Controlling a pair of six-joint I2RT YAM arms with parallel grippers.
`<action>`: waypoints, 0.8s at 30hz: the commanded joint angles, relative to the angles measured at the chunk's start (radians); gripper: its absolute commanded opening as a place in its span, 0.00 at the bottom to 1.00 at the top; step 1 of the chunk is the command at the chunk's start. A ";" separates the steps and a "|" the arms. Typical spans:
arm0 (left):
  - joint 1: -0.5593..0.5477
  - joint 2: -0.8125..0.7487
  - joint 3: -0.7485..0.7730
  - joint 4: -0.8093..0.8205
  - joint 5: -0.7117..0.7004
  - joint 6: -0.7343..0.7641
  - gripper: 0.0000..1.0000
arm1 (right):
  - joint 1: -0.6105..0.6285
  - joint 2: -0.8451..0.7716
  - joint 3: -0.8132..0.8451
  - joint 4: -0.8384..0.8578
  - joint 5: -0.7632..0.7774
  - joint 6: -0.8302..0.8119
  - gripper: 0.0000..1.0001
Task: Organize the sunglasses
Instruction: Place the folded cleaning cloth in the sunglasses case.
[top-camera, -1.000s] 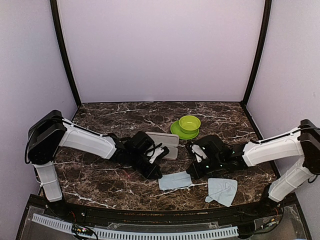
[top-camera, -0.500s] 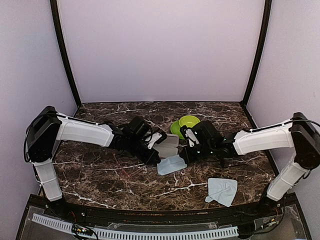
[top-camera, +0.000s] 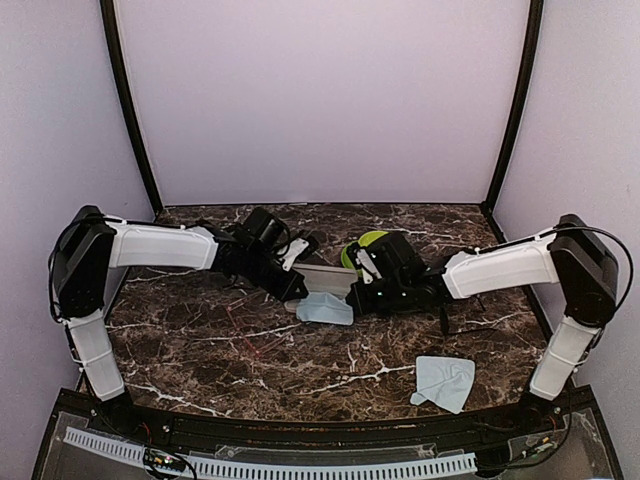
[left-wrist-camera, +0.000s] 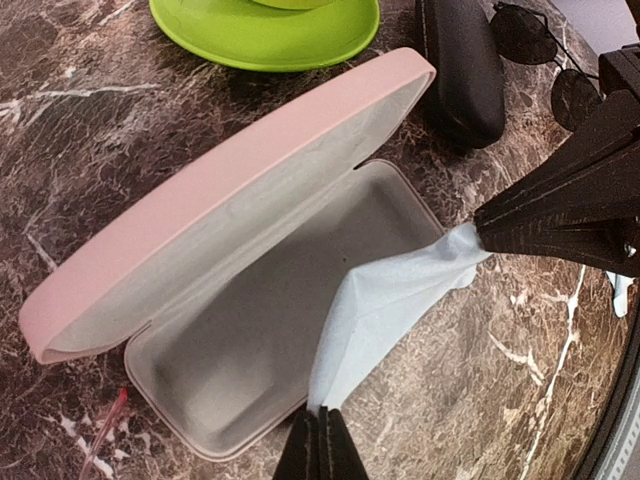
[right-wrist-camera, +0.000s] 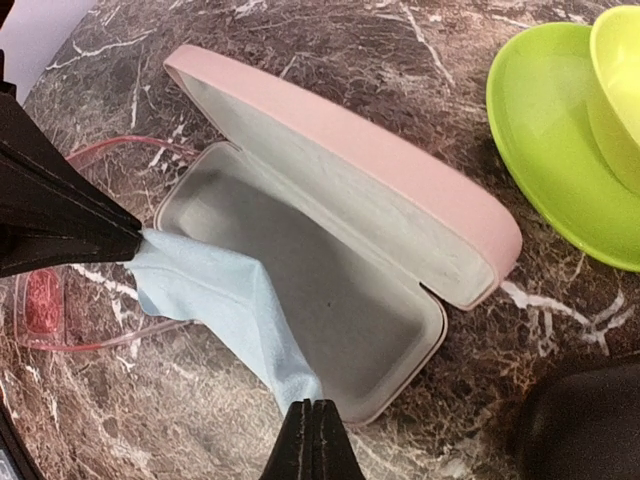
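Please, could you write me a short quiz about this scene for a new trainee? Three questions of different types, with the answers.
1. True or false: the left gripper and the right gripper pinch the same blue cloth at the open pink case.
2. What lies beside the black case? A) black glasses B) a spoon C) a key
3. How many cloths show in the top view?
Key: 1 true; 2 A; 3 two, the held one and a loose cloth.
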 joint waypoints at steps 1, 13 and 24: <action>0.030 -0.008 0.030 -0.053 -0.016 0.025 0.00 | -0.014 0.041 0.053 0.040 0.011 -0.018 0.00; 0.054 0.043 0.065 -0.056 -0.032 0.036 0.00 | -0.032 0.096 0.102 0.045 0.009 -0.027 0.00; 0.066 0.082 0.099 -0.048 -0.046 0.036 0.00 | -0.044 0.130 0.127 0.030 0.018 -0.044 0.00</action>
